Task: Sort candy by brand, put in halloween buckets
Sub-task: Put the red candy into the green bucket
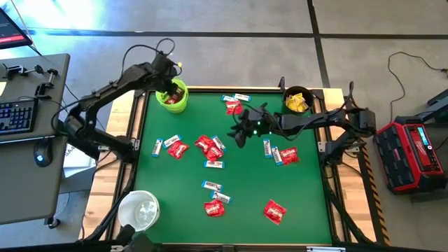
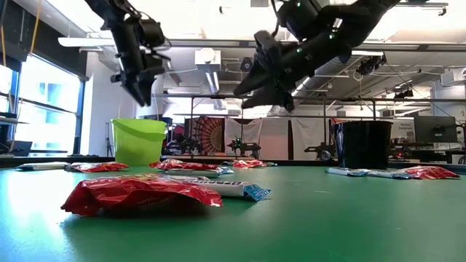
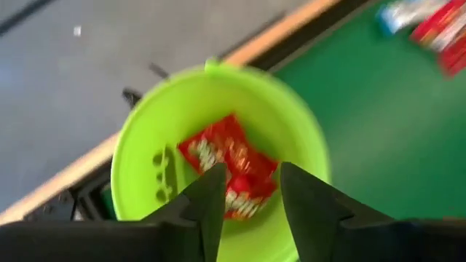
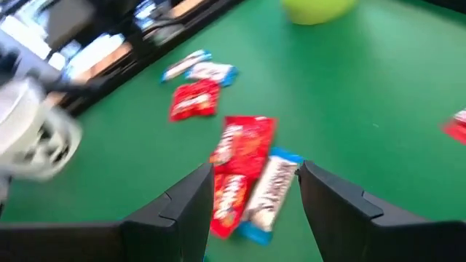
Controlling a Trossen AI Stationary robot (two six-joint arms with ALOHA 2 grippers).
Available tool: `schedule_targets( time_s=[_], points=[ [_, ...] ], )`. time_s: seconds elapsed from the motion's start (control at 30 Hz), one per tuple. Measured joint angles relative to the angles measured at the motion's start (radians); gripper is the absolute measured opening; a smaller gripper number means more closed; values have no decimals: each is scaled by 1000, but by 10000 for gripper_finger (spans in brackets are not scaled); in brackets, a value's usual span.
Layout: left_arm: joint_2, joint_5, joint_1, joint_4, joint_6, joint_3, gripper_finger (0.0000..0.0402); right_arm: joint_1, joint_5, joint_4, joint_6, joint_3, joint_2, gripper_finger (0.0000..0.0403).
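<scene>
Hovering right over the lime-green plastic bucket (image 1: 172,96) at the table's far left corner, the left gripper (image 3: 247,191) has its two dark fingers parted with nothing between them, and a crinkled red candy packet (image 3: 231,165) lies inside the bucket below, so I'd judge this is the drop-off step for the red kind. The right gripper (image 4: 255,196) hangs above the middle of the green felt table (image 1: 245,224), well to the right of that green bucket, its jaws partly open and empty over a cluster of a red packet (image 4: 237,156) touching a slim white-and-blue wrapped bar (image 4: 266,191). Next it would probably move away toward the candies at the table's far edge. A black round bucket (image 1: 297,100) at the far right corner, across from the green one, already shows yellow packets (image 1: 297,103) inside; a white translucent bucket (image 1: 139,210) sits at the near left corner, on the green one's side. More red packets and blue bars are scattered between them. Each wrapper carries printing, but I can't read any brand name.
</scene>
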Motion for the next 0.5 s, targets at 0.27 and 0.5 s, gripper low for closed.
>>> schedule_targets(
  time_s=[0.27, 0.5],
  points=[
    [-110, 29, -82, 131, -28, 0, 138, -159, 3, -83, 97, 0, 0, 190],
    [-165, 45, -168, 253, -57, -31, 138, -276, 37, -162, 182, 0, 47, 190]
  ],
)
